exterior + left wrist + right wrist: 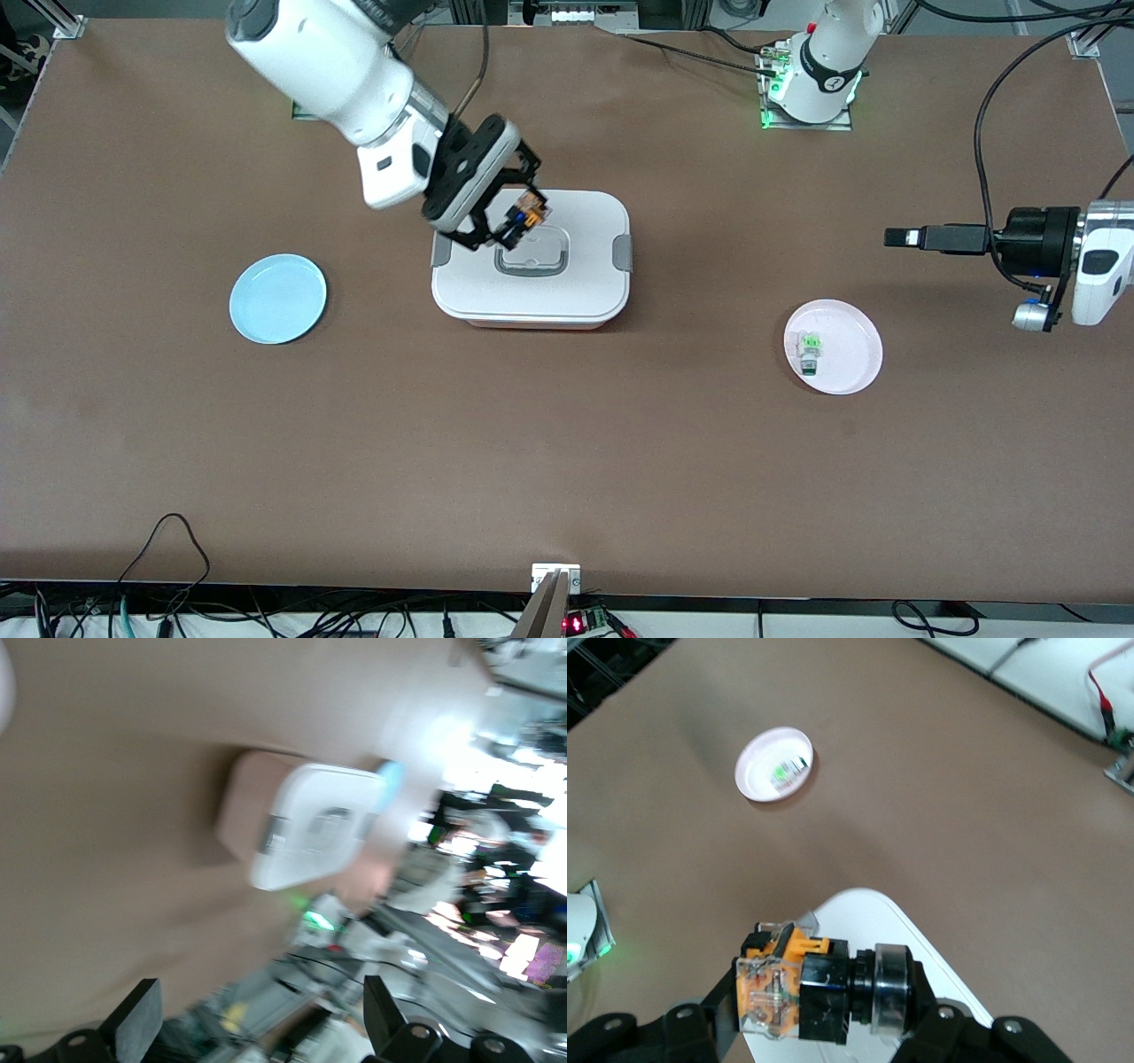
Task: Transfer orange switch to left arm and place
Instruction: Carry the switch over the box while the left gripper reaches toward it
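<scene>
My right gripper (514,221) is shut on the orange switch (529,213) and holds it in the air over the box (567,292), above the lid near its handle. In the right wrist view the orange switch (797,988) lies crosswise between the fingers of the right gripper (819,992), with a corner of the box (868,921) below it. My left gripper (904,237) is up over the bare table toward the left arm's end, pointing slantwise down toward the box. In the left wrist view the left gripper (261,1019) is open and empty, and the box (310,828) shows farther off.
A pink plate (850,354) with a small white-and-green switch (808,353) lies toward the left arm's end, nearer the front camera than the box. It also shows in the right wrist view (757,780). A light-blue plate (277,298) lies toward the right arm's end.
</scene>
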